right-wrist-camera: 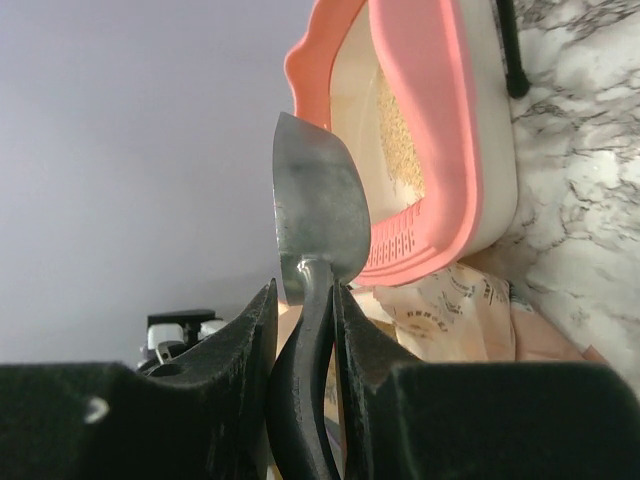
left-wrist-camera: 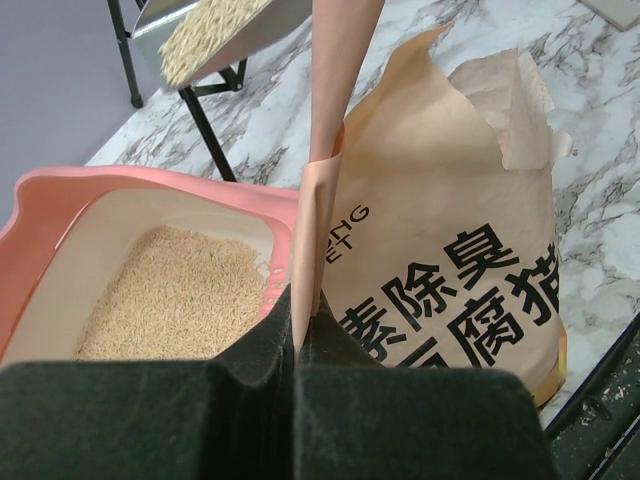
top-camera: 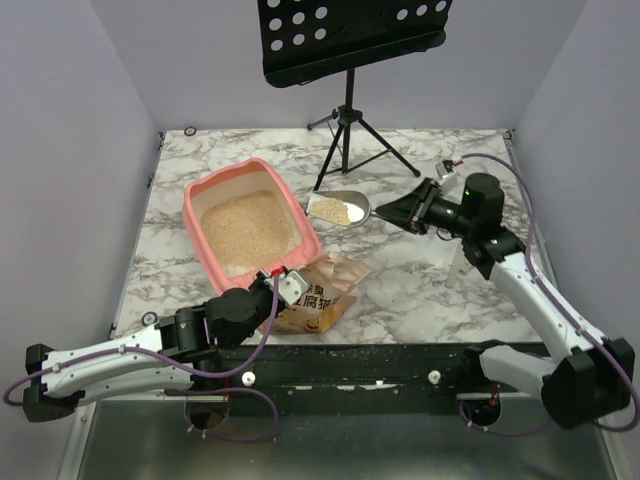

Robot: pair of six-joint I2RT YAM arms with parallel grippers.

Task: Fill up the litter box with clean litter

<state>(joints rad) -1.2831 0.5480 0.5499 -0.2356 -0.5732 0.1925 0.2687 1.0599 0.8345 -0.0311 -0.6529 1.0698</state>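
The salmon-pink litter box (top-camera: 193, 215) sits left of centre on the marble table, with a bed of tan clean litter (top-camera: 247, 225) inside; its rim (left-wrist-camera: 40, 200) and litter (left-wrist-camera: 180, 290) also show in the left wrist view. My left gripper (top-camera: 285, 283) (left-wrist-camera: 297, 330) is shut on the upright edge of the orange-tan litter bag (top-camera: 322, 298) (left-wrist-camera: 450, 270) beside the box's near end. My right gripper (top-camera: 397, 211) (right-wrist-camera: 305, 290) is shut on the black handle of a metal scoop (top-camera: 340, 208) (right-wrist-camera: 320, 200). The scoop carries litter and hovers just right of the box (right-wrist-camera: 440, 130).
A black music stand (top-camera: 350, 30) on a tripod (top-camera: 348, 120) stands at the back centre, one leg close behind the scoop. Grey walls close in the table on the left, back and right. A dark rail (top-camera: 350, 365) runs along the near edge.
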